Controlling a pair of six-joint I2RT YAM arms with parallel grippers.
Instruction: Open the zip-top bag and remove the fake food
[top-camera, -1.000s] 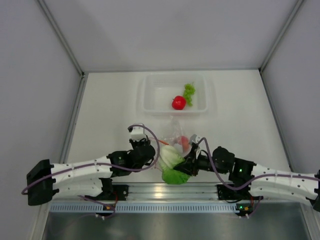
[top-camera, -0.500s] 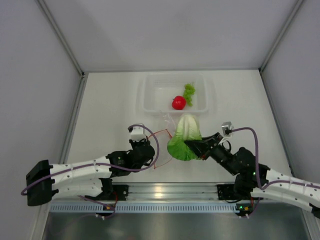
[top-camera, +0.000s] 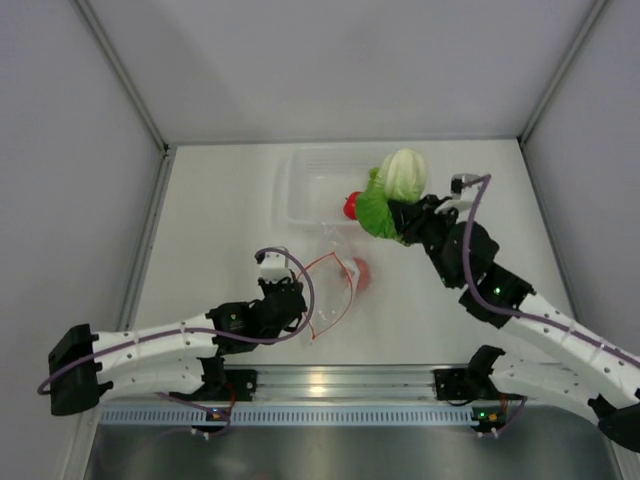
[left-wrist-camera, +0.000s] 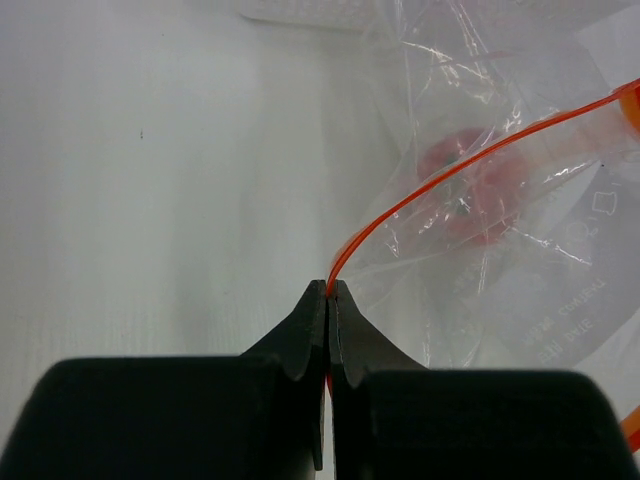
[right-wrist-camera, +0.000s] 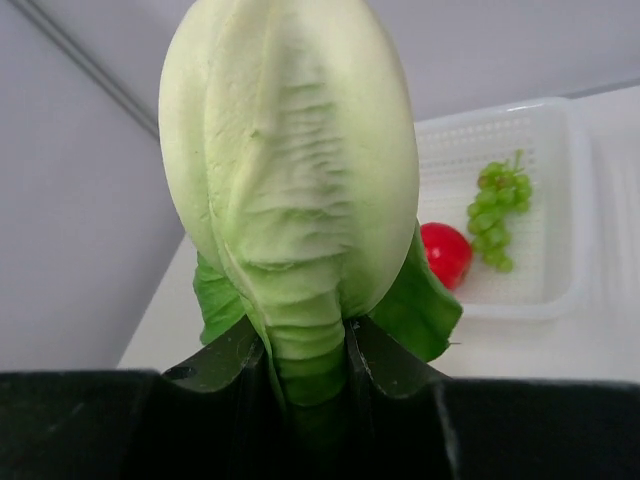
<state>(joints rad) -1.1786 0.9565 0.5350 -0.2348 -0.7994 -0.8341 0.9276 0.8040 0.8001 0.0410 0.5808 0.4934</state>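
The zip-top bag (top-camera: 335, 290) lies open in the middle of the table, its orange-red strip (left-wrist-camera: 450, 175) curving away from my left gripper (left-wrist-camera: 329, 290). That gripper (top-camera: 300, 318) is shut on the strip at the left side of the bag's mouth. A pinkish-red round fruit (top-camera: 361, 272) (left-wrist-camera: 470, 185) stays inside the bag. My right gripper (top-camera: 402, 215) (right-wrist-camera: 310, 340) is shut on the stem of the green lettuce (top-camera: 395, 185) (right-wrist-camera: 290, 170), holding it in the air over the right part of the clear tray (top-camera: 298, 190).
In the tray (right-wrist-camera: 570, 280) lie a red tomato (top-camera: 351, 205) (right-wrist-camera: 446, 253) and a green grape bunch (right-wrist-camera: 497, 215); in the top view the lettuce hides most of the grapes. White walls close in the table on the left, right and far sides.
The right gripper has drawn the lettuce out of the bag and carried it up and away to above the tray. The left gripper has kept its hold on the strip in place.
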